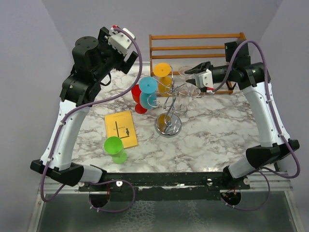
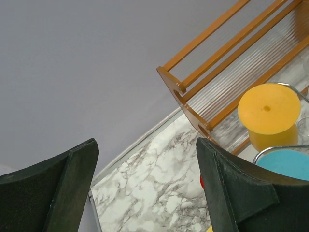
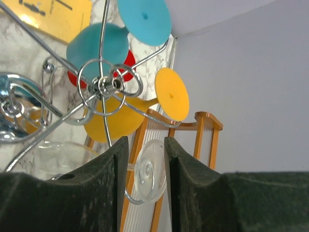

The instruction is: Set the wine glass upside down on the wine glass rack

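Observation:
The silver wire wine glass rack (image 1: 168, 104) stands mid-table on its round chrome base (image 1: 168, 124). Its hub shows in the right wrist view (image 3: 108, 84). A clear wine glass (image 1: 190, 91) hangs upside down on the rack's right arm. My right gripper (image 1: 190, 71) is at the glass's foot. In the right wrist view the clear foot (image 3: 150, 176) sits in the narrow gap of the gripper (image 3: 144, 145), with a wire hook curling under it. My left gripper (image 1: 129, 63) is raised at the back left, open and empty (image 2: 146, 145).
Yellow (image 1: 162, 71) and blue glasses hang on the rack's left side; a red one stands on the table. A green glass (image 1: 115, 146) stands on the marble near a yellow card (image 1: 121, 128). The brown wooden shelf (image 1: 193, 48) stands behind the rack.

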### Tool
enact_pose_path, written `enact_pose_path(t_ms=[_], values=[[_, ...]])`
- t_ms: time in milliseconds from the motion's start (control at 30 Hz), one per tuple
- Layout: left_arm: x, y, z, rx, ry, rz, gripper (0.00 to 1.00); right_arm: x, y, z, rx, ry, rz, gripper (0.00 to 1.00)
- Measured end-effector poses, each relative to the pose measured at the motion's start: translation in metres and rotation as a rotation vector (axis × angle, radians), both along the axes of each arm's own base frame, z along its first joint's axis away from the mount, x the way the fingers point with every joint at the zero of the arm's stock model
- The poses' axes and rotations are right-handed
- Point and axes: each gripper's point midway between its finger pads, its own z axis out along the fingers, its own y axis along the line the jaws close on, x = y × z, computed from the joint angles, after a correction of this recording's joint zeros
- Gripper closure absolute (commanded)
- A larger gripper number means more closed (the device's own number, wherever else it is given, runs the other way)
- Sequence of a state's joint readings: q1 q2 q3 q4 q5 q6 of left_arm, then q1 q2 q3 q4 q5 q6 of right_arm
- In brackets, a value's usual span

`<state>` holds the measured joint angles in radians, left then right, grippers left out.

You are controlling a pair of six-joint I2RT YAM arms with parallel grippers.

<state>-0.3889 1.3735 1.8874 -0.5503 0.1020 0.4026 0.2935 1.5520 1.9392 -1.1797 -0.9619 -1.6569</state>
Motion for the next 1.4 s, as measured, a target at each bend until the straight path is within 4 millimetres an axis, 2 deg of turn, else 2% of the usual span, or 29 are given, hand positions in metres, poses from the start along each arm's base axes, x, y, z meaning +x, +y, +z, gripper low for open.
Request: enact_pose_path(t_ms=[233, 400, 633, 767, 900, 1000, 1067, 1200, 1300, 1400], values=[[0.001, 0.028, -0.022, 0.007, 0.047, 0.078, 0.12, -0.021, 0.004, 0.035, 0.135, 0.102, -0.027, 0.55], [0.004, 0.051, -0.041, 0.003, 0.095, 0.137, 0.04, -0.026, 0.003, 0.056, 0.213, 0.181, -0.092, 0.54], [-0.003, 0.079, -0.074, -0.016, 0.202, 0.161, 0.03, -0.02, -0.016, 0.079, 0.32, 0.293, -0.328, 0.51], [-0.012, 0.098, -0.096, -0.029, 0.276, 0.179, 0.02, -0.024, -0.028, 0.081, 0.352, 0.322, -0.431, 0.51], [-0.02, 0.112, -0.117, -0.056, 0.332, 0.207, 0.02, -0.024, -0.048, 0.074, 0.393, 0.366, -0.573, 0.49], [-0.021, 0.118, -0.136, -0.122, 0.388, 0.231, 0.03, -0.015, -0.068, 0.066, 0.435, 0.4, -0.701, 0.44], [-0.018, 0.116, -0.146, -0.204, 0.435, 0.238, 0.03, -0.004, -0.088, 0.06, 0.478, 0.413, -0.816, 0.41], [0.0, 0.108, -0.168, -0.318, 0.509, 0.234, 0.03, 0.014, -0.127, 0.051, 0.548, 0.409, -1.016, 0.24], [0.018, 0.099, -0.18, -0.402, 0.563, 0.219, 0.03, 0.022, -0.152, 0.046, 0.588, 0.397, -1.13, 0.21], [0.036, 0.089, -0.196, -0.457, 0.627, 0.213, 0.05, 0.022, -0.168, 0.043, 0.616, 0.393, -1.192, 0.18]])
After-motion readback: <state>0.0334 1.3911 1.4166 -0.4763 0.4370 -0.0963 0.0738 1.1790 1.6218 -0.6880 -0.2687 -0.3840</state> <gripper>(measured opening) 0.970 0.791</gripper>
